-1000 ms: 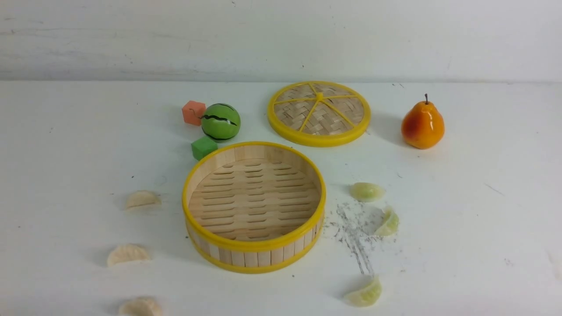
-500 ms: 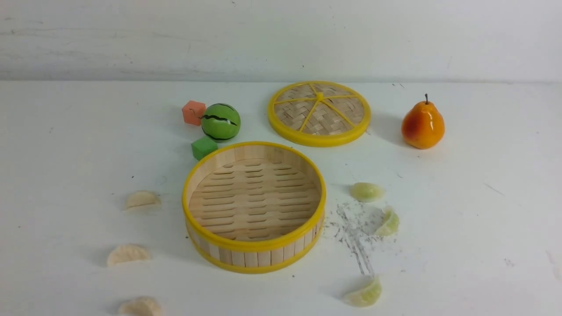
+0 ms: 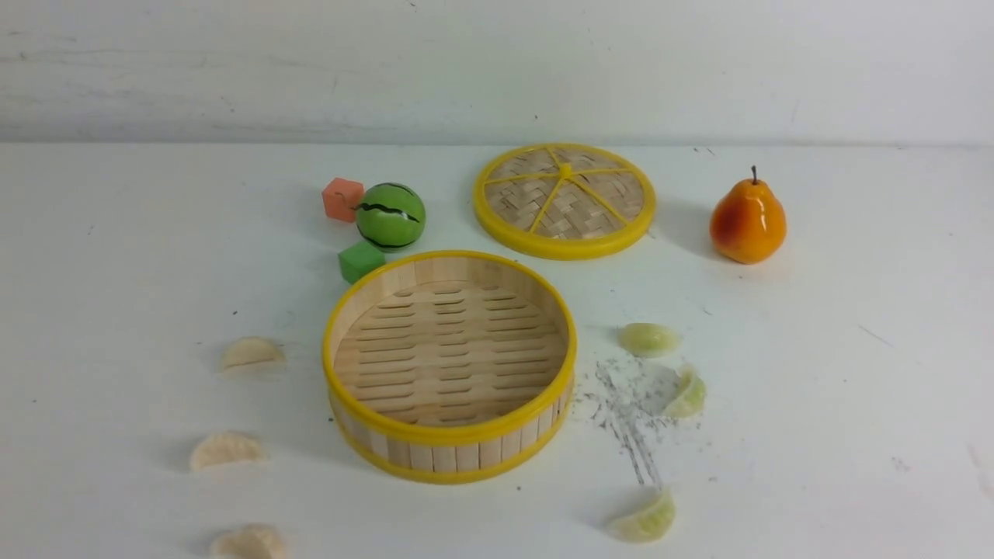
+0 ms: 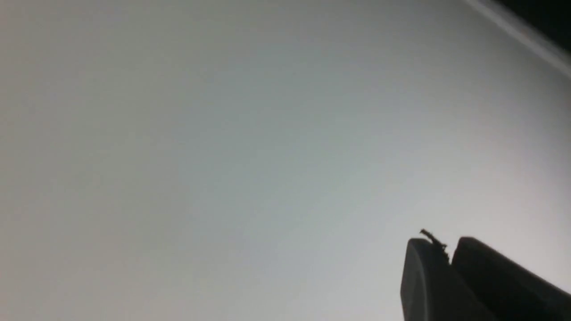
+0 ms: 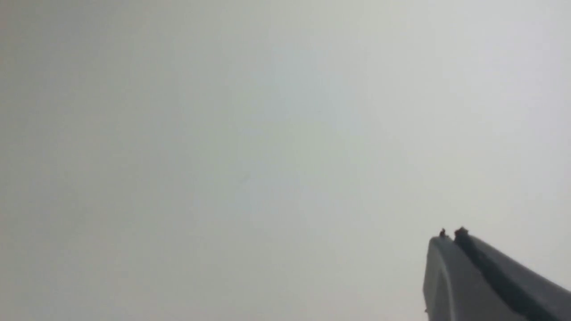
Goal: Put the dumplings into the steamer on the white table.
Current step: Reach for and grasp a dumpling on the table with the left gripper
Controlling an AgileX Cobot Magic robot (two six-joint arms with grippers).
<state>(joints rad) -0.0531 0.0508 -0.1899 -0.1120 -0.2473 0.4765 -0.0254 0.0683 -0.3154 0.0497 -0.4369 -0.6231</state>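
My right gripper (image 5: 450,238) is closed, its two dark fingers pressed together on nothing, over bare white desk (image 5: 223,156). My left gripper (image 4: 448,249) has its fingers nearly touching, gripping nothing. Out on the desk the steamer (image 3: 450,365) sits empty, with cream dumplings (image 3: 227,449) to its left and green dumplings (image 3: 649,339) to its right.

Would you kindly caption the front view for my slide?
Empty steamer on white table, six dumplings scattered around it.
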